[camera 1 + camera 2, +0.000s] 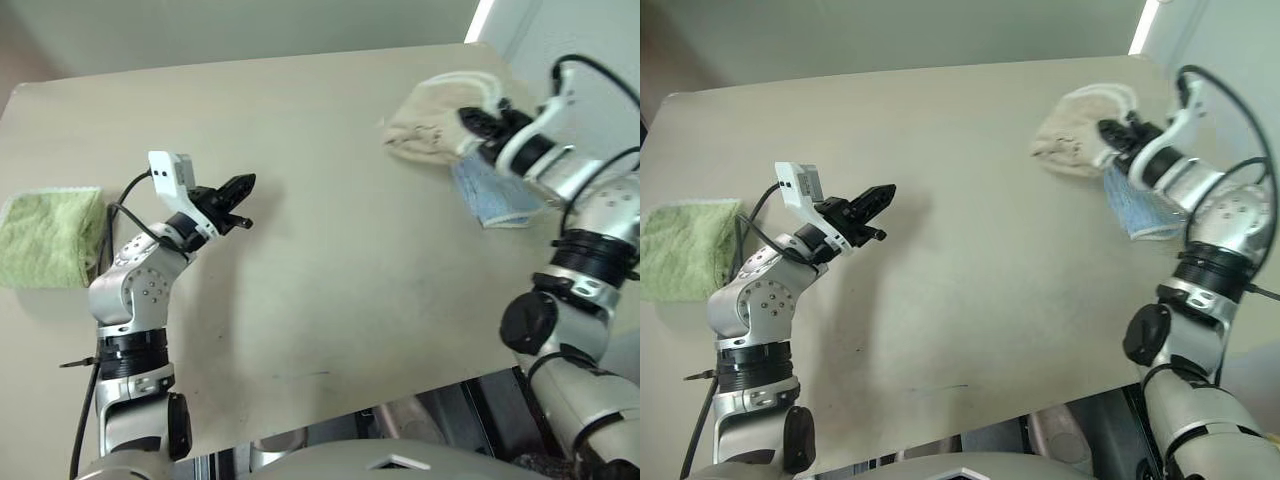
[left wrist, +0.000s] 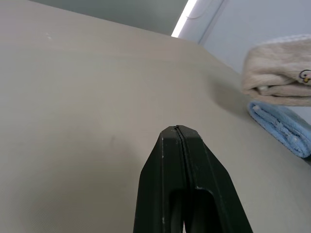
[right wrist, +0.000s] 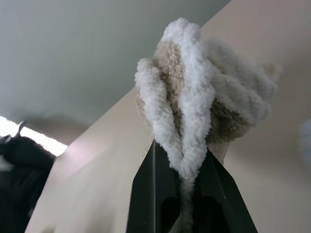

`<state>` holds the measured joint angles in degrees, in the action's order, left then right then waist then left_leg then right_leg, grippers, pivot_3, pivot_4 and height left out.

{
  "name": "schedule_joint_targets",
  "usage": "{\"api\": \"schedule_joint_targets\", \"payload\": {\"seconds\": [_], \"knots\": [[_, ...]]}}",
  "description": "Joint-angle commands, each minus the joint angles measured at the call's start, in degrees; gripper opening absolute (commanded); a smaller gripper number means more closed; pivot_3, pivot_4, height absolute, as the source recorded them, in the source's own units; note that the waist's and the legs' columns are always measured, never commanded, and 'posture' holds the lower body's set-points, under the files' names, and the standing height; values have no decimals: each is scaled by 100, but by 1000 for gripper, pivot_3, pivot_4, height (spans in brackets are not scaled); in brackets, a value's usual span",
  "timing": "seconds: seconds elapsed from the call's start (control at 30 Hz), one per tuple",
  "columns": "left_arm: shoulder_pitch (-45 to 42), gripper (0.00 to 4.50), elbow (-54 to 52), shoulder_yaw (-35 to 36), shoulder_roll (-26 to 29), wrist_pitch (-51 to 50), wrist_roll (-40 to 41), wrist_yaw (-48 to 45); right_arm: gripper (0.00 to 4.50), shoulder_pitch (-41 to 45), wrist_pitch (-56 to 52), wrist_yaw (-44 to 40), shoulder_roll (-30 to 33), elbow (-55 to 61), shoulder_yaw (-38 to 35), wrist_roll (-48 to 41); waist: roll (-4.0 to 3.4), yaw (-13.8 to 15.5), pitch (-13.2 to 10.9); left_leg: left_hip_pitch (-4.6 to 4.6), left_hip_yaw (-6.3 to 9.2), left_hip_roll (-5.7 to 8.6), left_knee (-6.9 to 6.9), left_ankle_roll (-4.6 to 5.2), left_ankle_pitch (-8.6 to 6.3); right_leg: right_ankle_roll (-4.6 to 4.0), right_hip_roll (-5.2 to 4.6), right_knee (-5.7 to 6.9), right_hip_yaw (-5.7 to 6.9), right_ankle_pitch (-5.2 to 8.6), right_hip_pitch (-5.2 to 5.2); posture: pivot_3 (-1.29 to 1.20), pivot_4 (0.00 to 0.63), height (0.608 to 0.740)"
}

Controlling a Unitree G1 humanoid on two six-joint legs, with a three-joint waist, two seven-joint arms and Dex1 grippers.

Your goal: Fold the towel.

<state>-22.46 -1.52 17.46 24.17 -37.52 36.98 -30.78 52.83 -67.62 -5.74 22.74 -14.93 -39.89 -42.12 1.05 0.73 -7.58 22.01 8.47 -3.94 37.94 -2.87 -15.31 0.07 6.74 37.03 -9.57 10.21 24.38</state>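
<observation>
The beige towel (image 1: 432, 120) hangs bunched and folded over the far right part of the table, its lower edge over a light blue folded towel. My right gripper (image 1: 478, 121) is shut on the towel's white corded edge (image 3: 187, 116), which bulges out between the black fingers (image 3: 153, 194). In the left wrist view the towel (image 2: 277, 70) shows a small dark printed mark. My left gripper (image 1: 243, 186) hovers above the table's left middle, shut and holding nothing, far from the towel.
A light blue folded towel (image 1: 492, 195) lies at the table's right edge under my right hand. A lime-green folded towel (image 1: 48, 236) lies at the left edge. The beige table (image 1: 330, 290) stretches bare between my arms.
</observation>
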Motion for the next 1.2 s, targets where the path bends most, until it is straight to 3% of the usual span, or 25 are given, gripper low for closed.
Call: {"api": "schedule_joint_targets", "payload": {"seconds": [0.03,0.17,0.3,0.4,0.53,0.73,0.77,0.97,1.1,1.2], "knots": [[-64,0,-21,-22,-46,133,23,-43,25,-98,-247,734,422,180,-678,-24,0,3,0,0,0,0,0,0,0,2,0,0,0,1,-1,0,150,740],[-180,0,118,-169,-150,154,-43,-55,25,-592,-312,1465,158,46,-1071,118,3,2,1,-6,1,0,5,9,-5,12,-1,0,-3,0,-8,0,150,740],[-256,0,197,-256,-185,188,-101,-102,25,-841,-305,1724,-54,71,-1043,123,-13,-36,-7,-7,6,7,13,88,-22,37,-1,0,-14,-16,-4,0,150,740],[-286,0,185,-252,-186,187,-84,-101,793,-975,-429,1724,-40,202,-879,150,-17,-55,-10,-8,-16,18,15,112,-19,64,-1,-2,-13,-23,0,0,150,740],[-213,0,137,-226,-178,200,-55,-130,2152,-1124,-594,1714,51,448,-769,175,-18,-52,-9,-7,-12,17,19,113,-19,69,-2,-3,-11,-24,-3,0,150,740],[-115,0,95,-239,-212,238,-53,-172,4290,-1119,-904,1732,-77,1145,-1052,-146,-19,-50,-10,-7,-12,17,17,114,-19,65,-1,-3,-10,-27,-2,0,150,740],[-112,0,103,-254,-225,246,-60,-185,4437,-1121,-937,1730,-102,1299,-1090,-197,-19,-50,-10,-7,-15,17,17,114,-19,64,0,-3,-7,-26,-2,0,150,740],[-117,0,200,-344,-319,284,-90,-263,4437,-1214,-1008,1775,-19,2125,-1187,-304,-19,-42,-10,-6,-31,18,18,114,-19,63,0,-3,-2,-24,-3,0,150,740],[-124,0,255,-450,-320,296,-146,-355,4437,-2166,-726,737,803,3088,14,-141,-20,9,-10,-5,-34,20,18,114,-20,54,-4,-4,-2,-17,-9,0,150,740],[-99,0,344,-683,-150,398,-395,-517,4437,-3616,-226,-711,1925,4087,1628,49,-19,17,-9,-6,-58,19,21,114,-19,76,-4,-5,-3,2,-15,0,150,740]]}}
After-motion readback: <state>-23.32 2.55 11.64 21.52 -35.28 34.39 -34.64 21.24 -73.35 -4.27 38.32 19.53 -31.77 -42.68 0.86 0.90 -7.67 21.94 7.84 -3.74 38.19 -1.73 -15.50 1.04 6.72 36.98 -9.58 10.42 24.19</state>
